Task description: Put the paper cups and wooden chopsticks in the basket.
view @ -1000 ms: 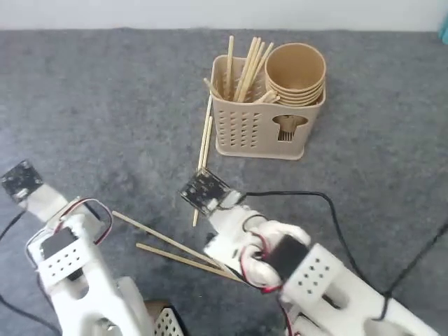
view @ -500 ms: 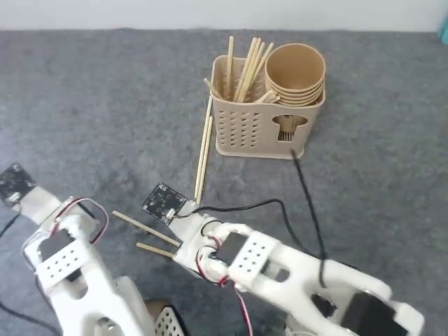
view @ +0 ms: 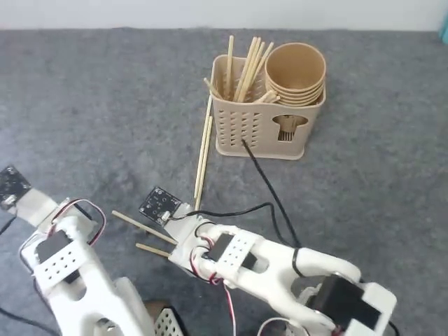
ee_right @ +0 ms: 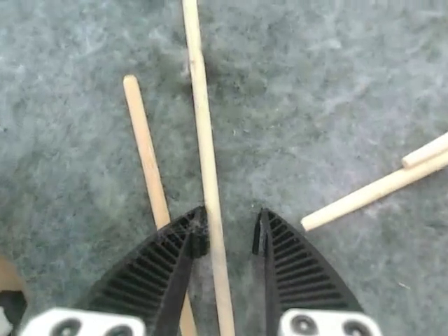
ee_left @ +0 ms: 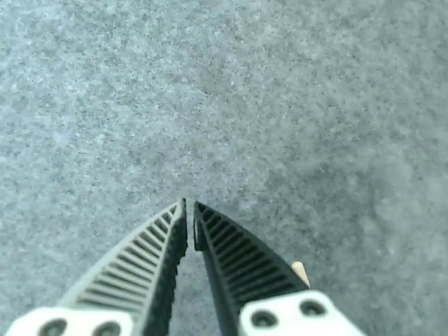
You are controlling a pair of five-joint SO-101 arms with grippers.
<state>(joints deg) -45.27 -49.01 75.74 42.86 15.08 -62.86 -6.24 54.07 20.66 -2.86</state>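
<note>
A beige slotted basket (view: 259,124) at the back holds a stack of paper cups (view: 296,70) and several wooden chopsticks (view: 245,64). Two chopsticks (view: 204,150) lie on the carpet beside it. Two more chopsticks (view: 142,227) lie near the front, partly under the right arm (view: 234,257). In the right wrist view my right gripper (ee_right: 231,227) is open, low over the carpet. One chopstick (ee_right: 204,154) runs between its fingers, close to one finger (ee_right: 189,241). The second chopstick (ee_right: 145,157) lies just outside. My left gripper (ee_left: 190,210) is shut and empty above bare carpet.
Grey carpet (view: 105,105) covers the table. The left arm (view: 63,269) stands at the front left. A black cable (view: 269,185) runs from the right arm toward the basket's foot. The ends of two other chopsticks (ee_right: 381,187) show in the right wrist view.
The right arm has swung left and down over the two loose chopsticks near the front, and its cable has shifted toward the basket. The left arm has barely moved.
</note>
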